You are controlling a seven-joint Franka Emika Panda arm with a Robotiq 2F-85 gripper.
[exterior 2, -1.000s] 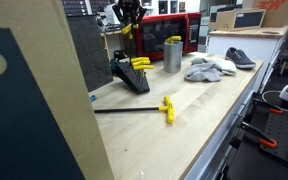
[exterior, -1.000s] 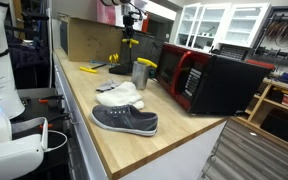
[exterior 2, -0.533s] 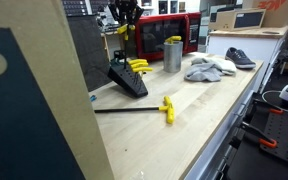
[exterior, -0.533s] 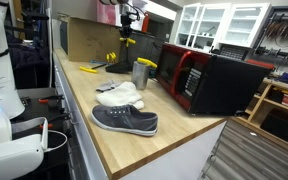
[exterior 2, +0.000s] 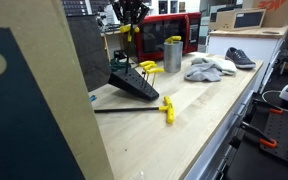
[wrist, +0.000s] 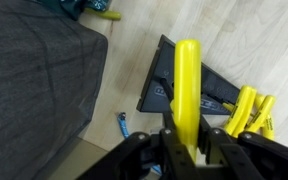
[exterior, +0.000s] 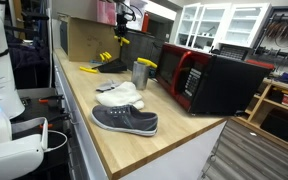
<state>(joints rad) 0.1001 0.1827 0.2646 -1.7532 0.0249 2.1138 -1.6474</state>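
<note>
My gripper is shut on a yellow-handled tool and holds it upright, its shaft still in its holder. Directly below lies a black tool holder, tilted on the wooden bench, with more yellow-handled tools in it. In both exterior views the gripper hangs above the holder with the yellow tool in its grip. The tool's dark shaft shows beside its handle in the wrist view.
Another yellow-handled tool lies on the bench. A metal cup, a white cloth and a grey shoe stand further along. A red-and-black microwave and a cardboard box stand at the back.
The black holder has tipped over and shifted along the bench. The gripper, still shut on the yellow tool, has moved slightly.
</note>
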